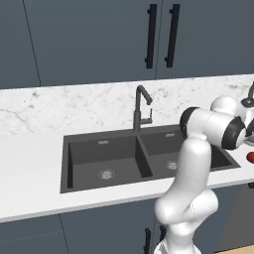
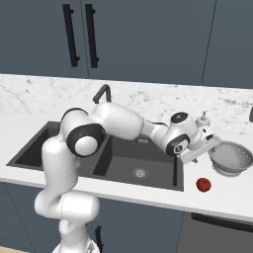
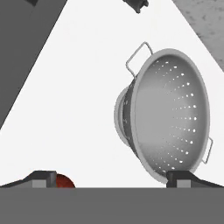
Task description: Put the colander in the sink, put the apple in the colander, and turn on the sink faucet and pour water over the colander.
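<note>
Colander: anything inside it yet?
No. The colander bowl is bare perforated metal, standing on the counter. The apple lies apart on the counter. The bowl's near edge is cut off behind one of the fingers.

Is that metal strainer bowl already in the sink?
Not yet. The colander sits upright on the white counter right of the sink, empty.

Rendered kitchen, dark double-basin sink (image 1: 74, 163), tall faucet (image 1: 140, 106), marble-look counter (image 1: 30, 173), probably cupboard doors (image 1: 89, 34) above
</note>
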### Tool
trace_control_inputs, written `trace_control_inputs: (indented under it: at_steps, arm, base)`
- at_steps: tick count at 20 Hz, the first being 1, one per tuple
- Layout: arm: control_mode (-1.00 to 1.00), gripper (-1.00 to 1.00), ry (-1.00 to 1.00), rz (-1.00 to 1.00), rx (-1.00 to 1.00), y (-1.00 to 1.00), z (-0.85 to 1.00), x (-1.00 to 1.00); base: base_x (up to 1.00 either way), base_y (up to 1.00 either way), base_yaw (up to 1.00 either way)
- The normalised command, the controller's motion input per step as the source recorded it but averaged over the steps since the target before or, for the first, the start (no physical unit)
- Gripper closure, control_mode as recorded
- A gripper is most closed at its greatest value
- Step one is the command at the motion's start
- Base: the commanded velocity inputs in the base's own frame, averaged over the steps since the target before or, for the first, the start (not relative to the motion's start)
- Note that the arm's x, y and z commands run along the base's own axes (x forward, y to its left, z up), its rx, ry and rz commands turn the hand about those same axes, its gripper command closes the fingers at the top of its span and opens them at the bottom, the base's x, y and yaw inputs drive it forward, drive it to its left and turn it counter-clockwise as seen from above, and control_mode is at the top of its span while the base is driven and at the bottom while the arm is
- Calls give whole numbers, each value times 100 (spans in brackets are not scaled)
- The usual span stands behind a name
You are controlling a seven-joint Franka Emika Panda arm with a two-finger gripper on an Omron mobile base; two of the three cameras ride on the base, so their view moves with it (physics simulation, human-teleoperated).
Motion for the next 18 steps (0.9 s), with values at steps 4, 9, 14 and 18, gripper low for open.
trace_control_inputs:
  at_steps: [4,9,14,18]
  arm:
    - [-100,-100,3,0,0,-19,-6,21]
    - [-100,-100,1,0,0,-14,-8,27]
    - [-100,-100,0,0,0,-9,-12,32]
    - [-100,-100,2,0,0,-8,-14,28]
  base:
    - [0,0,0]
    - [0,0,0]
    - [0,0,0]
    - [0,0,0]
